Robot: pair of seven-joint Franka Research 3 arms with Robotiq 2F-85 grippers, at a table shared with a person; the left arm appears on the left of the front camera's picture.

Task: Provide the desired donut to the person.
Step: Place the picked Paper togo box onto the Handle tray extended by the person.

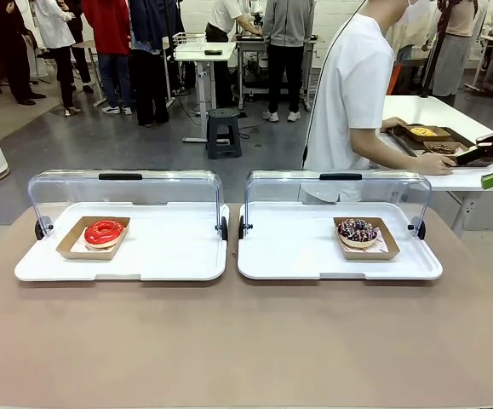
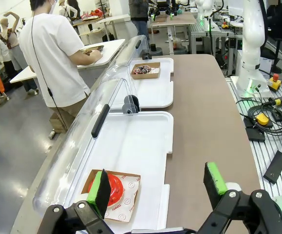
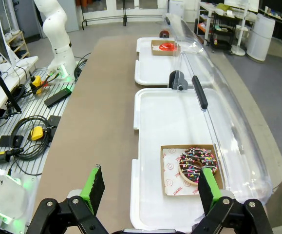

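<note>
— Donuts, where are they?
— Red donut (image 1: 104, 232) sits in its card tray on the left white tray (image 1: 169, 256); chocolate sprinkled donut (image 1: 358, 231) on the right white tray (image 1: 297, 251), both lids raised.
— Hands?
— Left hand (image 2: 158, 187) and right hand (image 3: 150, 187) both gape wide, holding nothing.
— Person (image 1: 352, 94)?
— Turned toward a side table (image 1: 438, 115).

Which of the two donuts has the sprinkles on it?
The chocolate donut in the cardboard tray on the white tray at the robot's right. The other one, the red donut on the left tray, has plain glossy icing.
</note>
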